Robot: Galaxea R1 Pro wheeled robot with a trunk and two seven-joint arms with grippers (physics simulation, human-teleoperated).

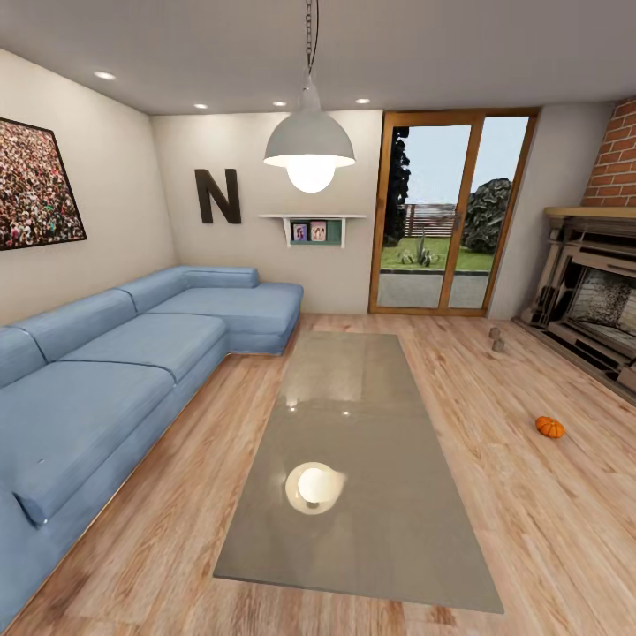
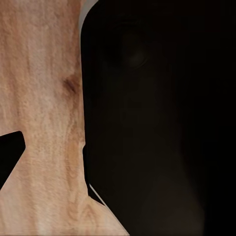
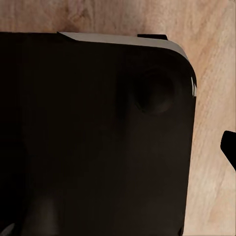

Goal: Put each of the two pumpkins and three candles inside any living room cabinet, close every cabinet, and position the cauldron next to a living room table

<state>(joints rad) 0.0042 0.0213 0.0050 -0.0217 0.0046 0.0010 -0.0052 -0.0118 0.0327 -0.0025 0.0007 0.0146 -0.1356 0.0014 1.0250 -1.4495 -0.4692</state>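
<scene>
One small orange pumpkin (image 1: 549, 427) lies on the wood floor at the right, between the table and the fireplace. The long low table (image 1: 380, 521) with its glossy grey top runs down the middle of the room and mirrors the lamp. Two small grey-brown things (image 1: 497, 340), possibly candles, stand on the floor near the fireplace's far corner. The cabinet and the cauldron are out of view. Both wrist views look down at a large black body of the robot (image 2: 157, 123) (image 3: 93, 137) over wood floor. A dark tip shows at the edge of each, and the jaws' state is unreadable.
A blue corner sofa (image 1: 115, 371) lines the left wall. A brick fireplace (image 1: 601, 300) stands at the right. Glass patio doors (image 1: 446, 212) close the far wall, and a white pendant lamp (image 1: 309, 146) hangs over the table. Floor strips run along both sides of the table.
</scene>
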